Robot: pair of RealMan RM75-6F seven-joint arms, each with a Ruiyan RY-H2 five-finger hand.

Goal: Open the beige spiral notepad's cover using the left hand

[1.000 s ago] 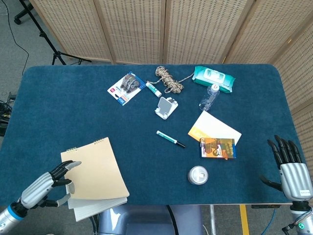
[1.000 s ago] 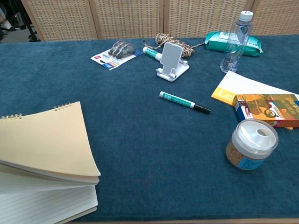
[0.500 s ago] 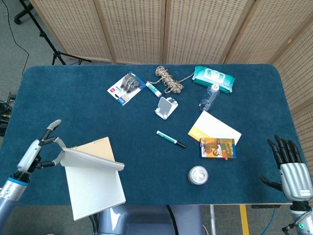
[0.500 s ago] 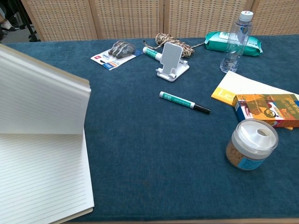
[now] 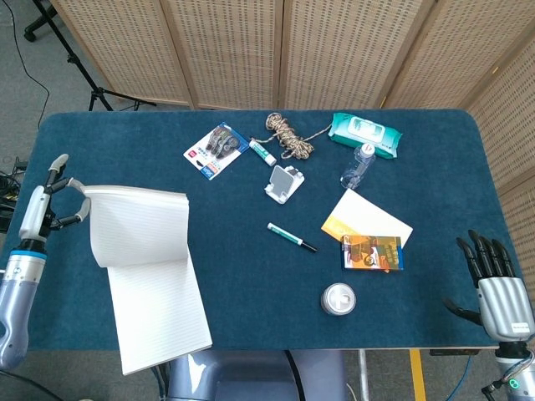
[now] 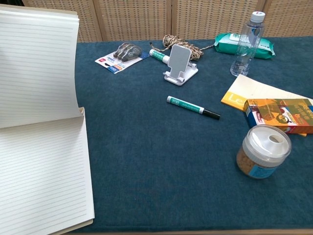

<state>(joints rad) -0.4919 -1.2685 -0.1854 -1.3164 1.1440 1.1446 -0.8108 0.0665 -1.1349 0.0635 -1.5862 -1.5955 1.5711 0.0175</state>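
The spiral notepad lies at the table's near left with its lined pages showing. Its cover, together with some pages, is lifted and swung back past upright, lined underside toward me; in the chest view this raised flap fills the upper left above the flat pages. My left hand grips the flap's far left corner at the table's left edge. My right hand hangs off the near right corner with fingers spread, holding nothing. The chest view shows neither hand.
A green marker, white phone stand, bottle, wipes pack, rope bundle, correction-tape card, yellow-white booklet, orange box and round jar lie to the notepad's right.
My left hand has lifted the cover with some pages up and swung it back toward the far left. The flap went from nearly closed to open past upright. The right hand stayed still.
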